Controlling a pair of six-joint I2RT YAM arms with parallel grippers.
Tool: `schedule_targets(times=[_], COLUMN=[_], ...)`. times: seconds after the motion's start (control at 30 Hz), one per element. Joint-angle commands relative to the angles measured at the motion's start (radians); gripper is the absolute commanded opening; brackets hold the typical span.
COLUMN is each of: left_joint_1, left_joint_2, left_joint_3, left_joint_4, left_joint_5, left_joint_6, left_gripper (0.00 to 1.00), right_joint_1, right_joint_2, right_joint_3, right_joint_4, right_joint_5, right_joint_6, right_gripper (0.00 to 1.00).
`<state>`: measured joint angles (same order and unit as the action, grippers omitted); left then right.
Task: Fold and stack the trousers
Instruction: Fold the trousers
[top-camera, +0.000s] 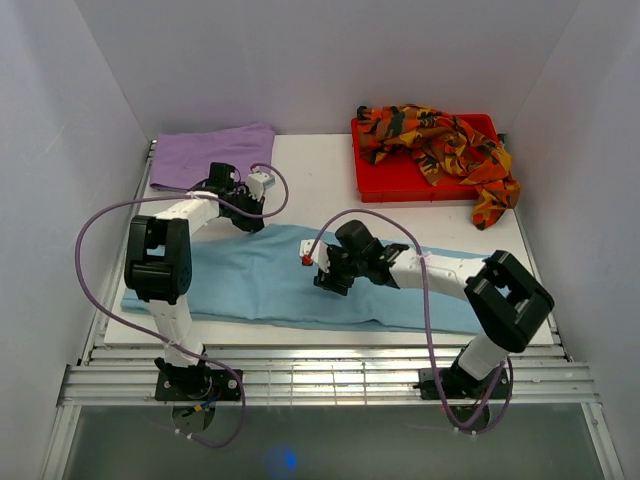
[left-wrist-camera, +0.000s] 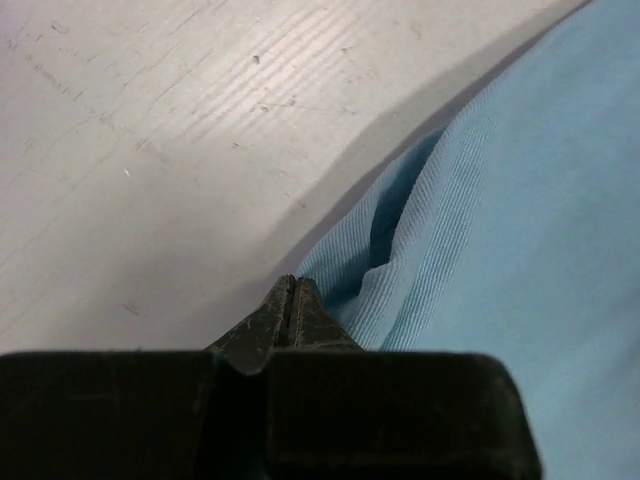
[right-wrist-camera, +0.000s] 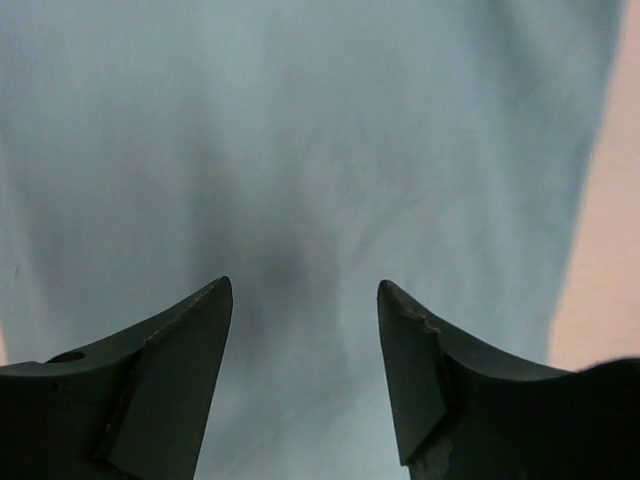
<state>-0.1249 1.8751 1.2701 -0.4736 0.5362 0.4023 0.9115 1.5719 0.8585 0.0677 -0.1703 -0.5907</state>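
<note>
Fine-ribbed matt cloth on light blue trousers (left-wrist-camera: 520, 200); scuffed matt white table (left-wrist-camera: 150, 150).

White surface (top-camera: 310, 180): light blue trousers (top-camera: 250, 280) flat along near edge, spanning left to right. Lilac pair (top-camera: 205, 152) folded at far-left corner. Red tray (top-camera: 385, 180) at far-right corner w/ patterned pair (top-camera: 440, 140) heaped inside, one end spilling over tray's rt side.

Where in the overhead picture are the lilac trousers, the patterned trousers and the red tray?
lilac trousers (top-camera: 205, 152), top view, middle of the cloth.
patterned trousers (top-camera: 440, 140), top view, bunched middle.
red tray (top-camera: 385, 185), top view, bare near-left part.
</note>
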Motion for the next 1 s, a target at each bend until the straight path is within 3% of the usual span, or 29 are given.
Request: schedule_targets(times=[0.0, 0.13, 0.2, 0.3, 0.43, 0.5, 0.6, 0.97], left_joint_1=[0.011, 0.014, 0.021, 0.027, 0.03, 0.03, 0.03, 0.027], left_joint_2=[0.045, 0.117, 0.159, 0.197, 0.205, 0.202, 0.197, 0.202], left_joint_3=[0.063, 0.107, 0.132, 0.175, 0.184, 0.183, 0.17, 0.157], left_joint_4=[0.066, 0.093, 0.098, 0.095, 0.089, 0.073, 0.072, 0.012], left_joint_5=[-0.061, -0.117, -0.137, -0.194, -0.177, -0.145, -0.128, -0.145], left_joint_6=[-0.013, -0.037, -0.065, -0.082, -0.083, -0.092, -0.106, -0.175], left_gripper=[0.0, 0.0, 0.0, 0.0, 0.0, 0.0, 0.0, 0.0], right_joint_1=[-0.081, -0.123, -0.126, -0.131, -0.132, -0.128, -0.1, 0.148], right_joint_2=[0.111, 0.22, 0.223, 0.208, 0.136, 0.094, 0.097, 0.338], right_joint_3=[0.072, 0.1, 0.082, 0.054, 0.105, 0.181, 0.311, 0.632], right_joint_4=[-0.382, -0.557, -0.562, -0.572, -0.569, -0.515, -0.448, -0.395], right_joint_5=[-0.349, -0.42, -0.408, -0.38, -0.365, -0.351, -0.31, -0.288], right_joint_6=[0.048, -0.041, -0.083, -0.119, -0.101, -0.026, 0.07, 0.149], right_gripper=[0.63, 0.48, 0.33, 0.2, 0.25, 0.34, 0.38, 0.4])
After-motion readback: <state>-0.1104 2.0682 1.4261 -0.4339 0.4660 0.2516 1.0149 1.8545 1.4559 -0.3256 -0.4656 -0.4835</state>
